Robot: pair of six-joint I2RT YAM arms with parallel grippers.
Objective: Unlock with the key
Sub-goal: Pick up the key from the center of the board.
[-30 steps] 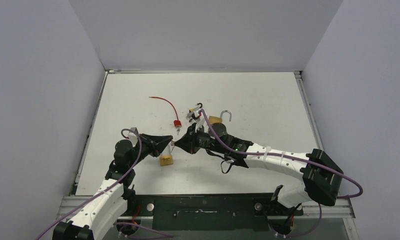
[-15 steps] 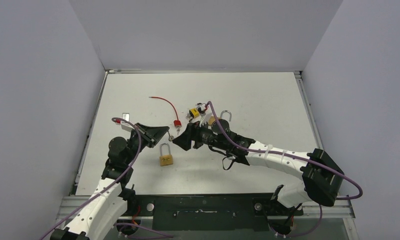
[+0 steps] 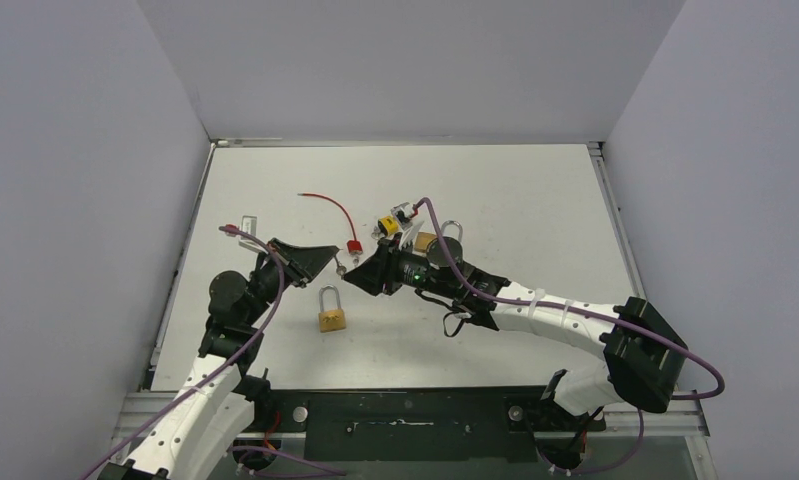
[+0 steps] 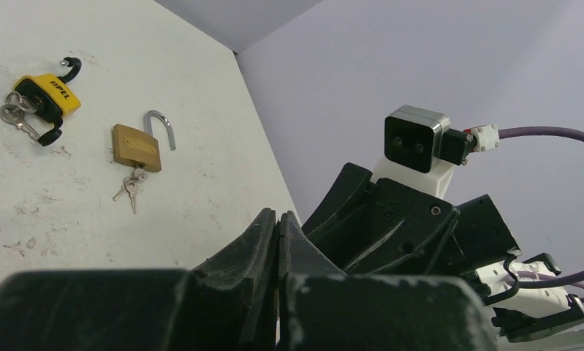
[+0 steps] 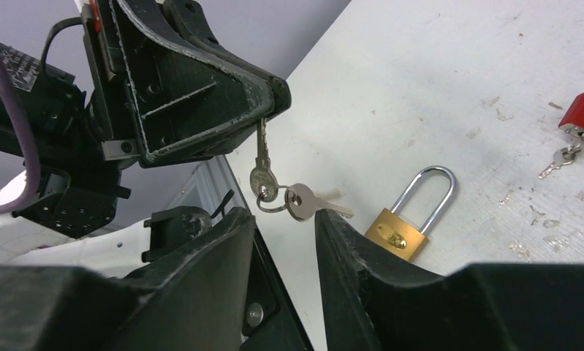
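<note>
The left gripper (image 5: 264, 121) was clamped on the blade of a key (image 5: 262, 164), and a second key (image 5: 307, 203) dangled from it over the right gripper (image 5: 285, 223), whose jaws stood apart (gripping nothing). The closed brass padlock (image 5: 400, 232) lay on the table (image 5: 435, 88) just beyond

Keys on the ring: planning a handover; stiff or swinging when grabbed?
Likely floppy: the second key dangles by a ring from the held key in the left gripper, and may swing. Probably slippery: thin shiny metal.
</note>
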